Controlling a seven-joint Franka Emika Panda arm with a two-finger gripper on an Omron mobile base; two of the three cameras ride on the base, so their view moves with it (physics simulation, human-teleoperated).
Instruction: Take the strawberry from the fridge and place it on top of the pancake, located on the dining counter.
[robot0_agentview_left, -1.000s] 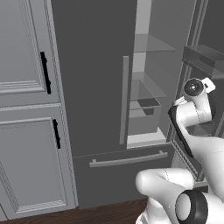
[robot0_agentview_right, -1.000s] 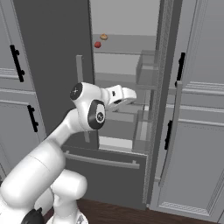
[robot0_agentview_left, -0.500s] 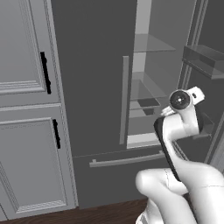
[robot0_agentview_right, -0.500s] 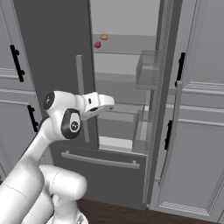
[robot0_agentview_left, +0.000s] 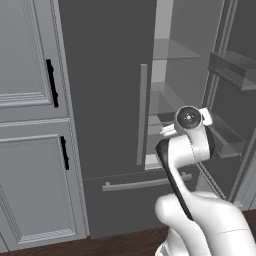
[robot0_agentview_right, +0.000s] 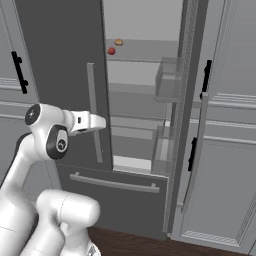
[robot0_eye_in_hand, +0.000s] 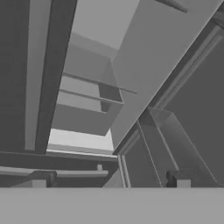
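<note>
Two fingers (robot0_eye_in_hand: 38, 183) poke up at 6 o'clock of the hand view, well apart with nothing between them, so the gripper (robot0_eye_in_hand: 109, 181) is empty and spread, aimed into the fridge (robot0_agentview_right: 65, 60) opening. In that view the left door's bar handle (robot0_eye_in_hand: 37, 74) runs down from 11 o'clock, the pale shelves sit at centre, and the bottom drawer (robot0_eye_in_hand: 61, 168) crosses just above the fingers.

Moving outward: in the right base view the hand sits at about 9 o'clock, level with the lower half of the closed left door and just in front of it. My read is that the arm is held low and off to the side to stay out of the open right door (robot0_agentview_right: 192, 125) while lining up for a reach (still the approach step, nothing grasped).

The strawberry (robot0_agentview_right: 111, 51) is on an upper shelf (robot0_agentview_right: 145, 50) at about 12 o'clock of the right base view, with a small tan-orange item (robot0_agentview_right: 118, 42) just beside it at its 1 o'clock. It is well above the hand, so the reach needs a clear climb.

View differences: the right base view has the berry, while the left base view gives the door bins (robot0_agentview_left: 232, 67) at 2 o'clock and the cabinets (robot0_agentview_left: 27, 125) at 9 o'clock, but the berry is not visible there. The hand view looks at the lower shelves, too low for it.
</note>
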